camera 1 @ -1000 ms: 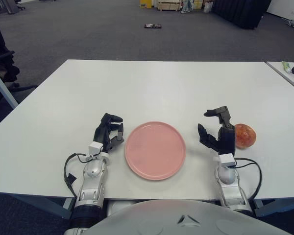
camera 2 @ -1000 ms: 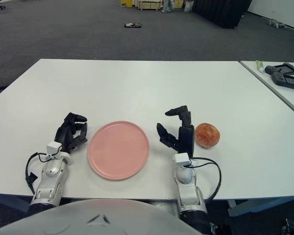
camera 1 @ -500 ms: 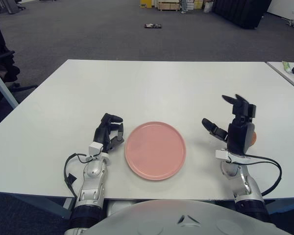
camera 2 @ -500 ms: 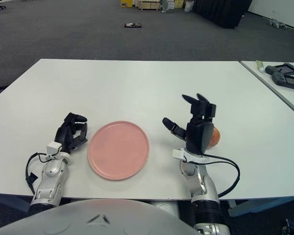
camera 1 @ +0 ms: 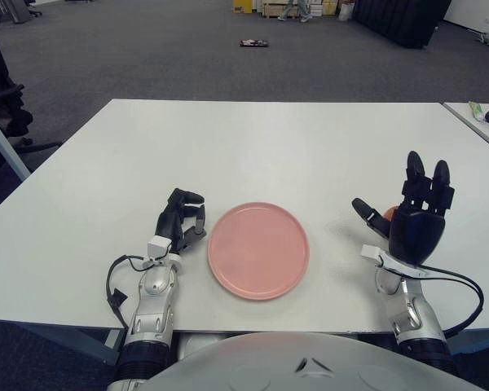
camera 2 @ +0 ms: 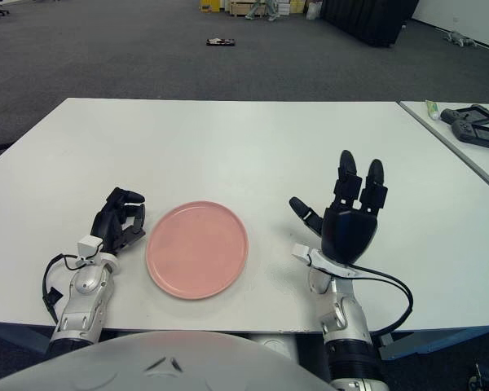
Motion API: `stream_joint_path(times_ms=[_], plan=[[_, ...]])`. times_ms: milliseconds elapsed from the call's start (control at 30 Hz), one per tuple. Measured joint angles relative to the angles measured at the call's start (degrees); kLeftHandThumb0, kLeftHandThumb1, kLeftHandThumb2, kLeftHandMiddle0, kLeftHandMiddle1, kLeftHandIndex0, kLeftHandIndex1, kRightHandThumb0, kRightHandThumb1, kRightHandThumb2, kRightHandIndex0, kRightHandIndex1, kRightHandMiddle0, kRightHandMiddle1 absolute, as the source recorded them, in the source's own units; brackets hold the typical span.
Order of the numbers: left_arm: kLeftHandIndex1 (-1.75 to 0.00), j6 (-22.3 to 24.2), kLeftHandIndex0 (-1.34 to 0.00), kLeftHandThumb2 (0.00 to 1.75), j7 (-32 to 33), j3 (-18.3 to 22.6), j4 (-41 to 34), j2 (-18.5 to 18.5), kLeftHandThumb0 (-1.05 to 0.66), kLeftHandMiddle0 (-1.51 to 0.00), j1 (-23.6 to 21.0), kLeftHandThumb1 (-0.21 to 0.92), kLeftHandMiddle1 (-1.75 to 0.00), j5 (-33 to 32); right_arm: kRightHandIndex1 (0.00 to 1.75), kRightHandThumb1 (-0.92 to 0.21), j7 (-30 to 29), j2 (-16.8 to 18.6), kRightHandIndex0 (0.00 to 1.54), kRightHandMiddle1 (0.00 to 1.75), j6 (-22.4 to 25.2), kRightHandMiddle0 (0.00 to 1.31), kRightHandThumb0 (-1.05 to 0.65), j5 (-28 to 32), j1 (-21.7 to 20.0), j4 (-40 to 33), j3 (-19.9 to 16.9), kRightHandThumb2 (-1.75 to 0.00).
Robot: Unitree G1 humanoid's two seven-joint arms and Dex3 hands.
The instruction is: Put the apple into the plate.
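- The right robot hand (camera 1: 420,218) is standing raised at the near right of the bench, back toward the camera, its three dark jointed fingers spread wide and holding nothing; a white wrist band and a black cable are hanging below it.
- A second ago this hand was low and just left of the apple, fingers hooked; it has since lifted and swung right, so that it is now covering the fruit.
- The apple (camera 1: 389,213) is showing only as a small orange-red sliver between the thumb and the palm in the left eye view — it is lying on the bench well right of the plate, not in it; the right eye view is hiding it altogether.
- The left robot hand (camera 1: 182,218) is showing just left of the plate, black fingers curled inward on nothing, unchanged from the earlier frames.
- The plate (camera 1: 258,249) is lying flat between the two hands — round, smooth, matte pink, with a low raised rim, in the same place as before.
- The bench (camera 1: 253,147) is a plain white rectangular top with a smooth, even surface.
- At the far right, on a second white surface, a dark handheld device (camera 2: 474,126) and a small green-and-white tube (camera 2: 432,107) are lying; any writing on them is too small to read.
- Beyond, grey carpet floor (camera 1: 147,49) is stretching away.
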Motion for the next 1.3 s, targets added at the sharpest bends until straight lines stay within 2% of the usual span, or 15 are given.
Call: stream_joint_path(times_ms=[133,433,733,1033,1300], plan=[[-1.75,0.0,-0.33,0.84,0.0,0.0,0.0,0.0,-0.38,-0.54,0.0,0.70,-1.75,0.0,0.00,-0.60,1.8,0.2,0.00,0.00,4.3,0.00,-1.02,1.6,0.0,-0.9,-0.1,-0.49],[-1.75,0.0,-0.34,0.86,0.0,0.0,0.0,0.0,-0.38,-0.55,0.1,0.68,-1.75,-0.1,0.00,-0.60,14.3,0.6,0.00,0.00,12.4,0.00,-1.05,8.7,0.0,-4.6,-0.2,-0.45],[-1.75,-0.1,-0.34,0.87,0.0,0.0,-0.1,0.0,-0.38,-0.55,0.3,0.67,-1.75,-0.1,0.00,-0.61,25.4,3.0,0.00,0.00,21.4,0.00,-1.05,13.4,0.4,-10.3,0.0,-0.42],[-1.75,0.2,-0.33,0.85,0.0,0.1,-0.4,0.0,-0.38,-0.52,0.4,0.69,-1.75,-0.1,0.00,-0.65,30.7,4.2,0.00,0.00,30.4,0.00,-1.05,13.6,-0.3,-12.4,0.4,-0.42],[-1.75,1.6,-0.30,0.78,0.0,0.2,-1.5,0.0,-0.37,-0.51,0.7,0.74,-1.74,-0.1,0.00,-0.70,33.7,3.9,0.00,0.00,33.5,0.00,-1.05,14.4,-0.7,-12.4,0.6,-0.43]])
